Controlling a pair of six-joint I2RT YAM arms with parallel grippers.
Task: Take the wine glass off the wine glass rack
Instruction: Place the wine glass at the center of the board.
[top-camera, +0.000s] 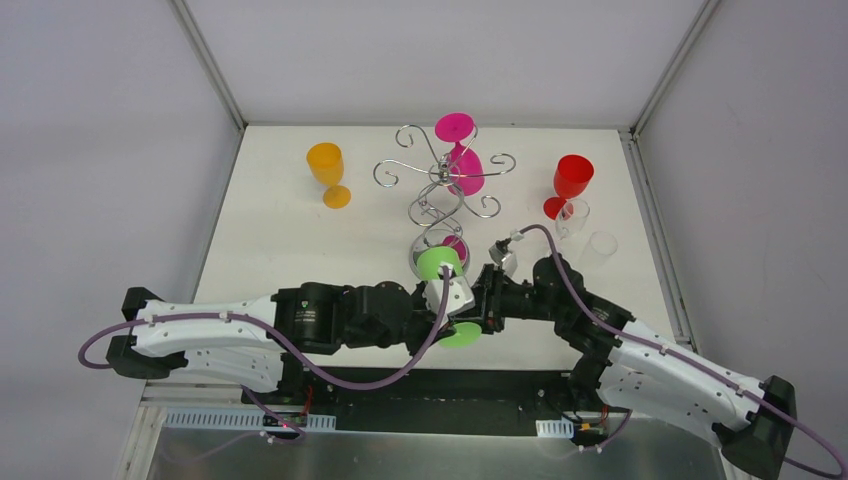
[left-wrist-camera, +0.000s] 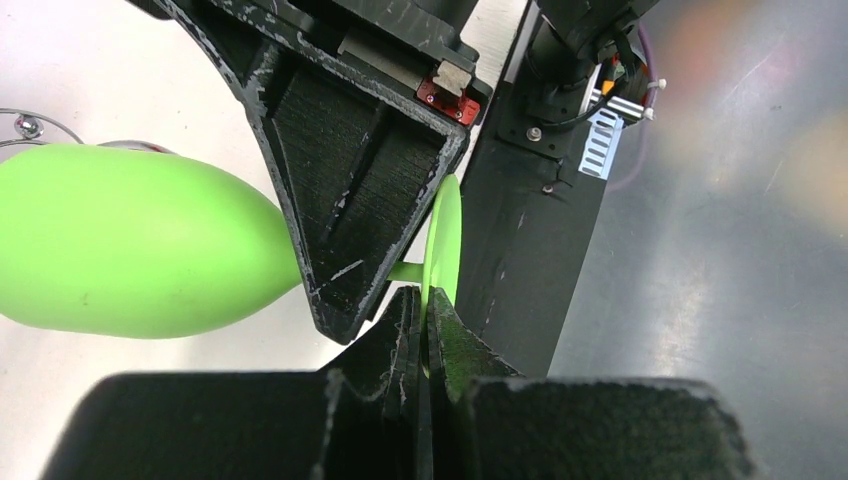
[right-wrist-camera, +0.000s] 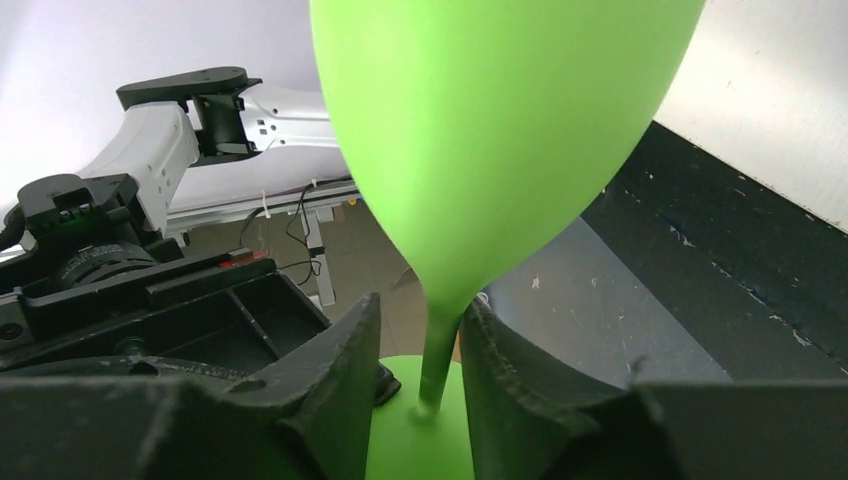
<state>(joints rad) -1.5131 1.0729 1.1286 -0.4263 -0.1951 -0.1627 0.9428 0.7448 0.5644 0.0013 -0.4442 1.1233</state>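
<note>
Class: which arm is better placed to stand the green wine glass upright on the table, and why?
Right, probably. The right claw straddles the stem of the green wine glass, leaving its foot free to land. The left claw pinches that foot's rim, so it would be in the way.

White tabletop (top-camera: 270, 240) between plain pale grey walls (top-camera: 100, 120), silver frame posts (top-camera: 210, 60) at corners

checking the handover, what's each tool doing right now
Left tool: closed, pinching the foot of the green wine glass.
Right tool: open, fingers either side of its stem, not clamped.
</note>
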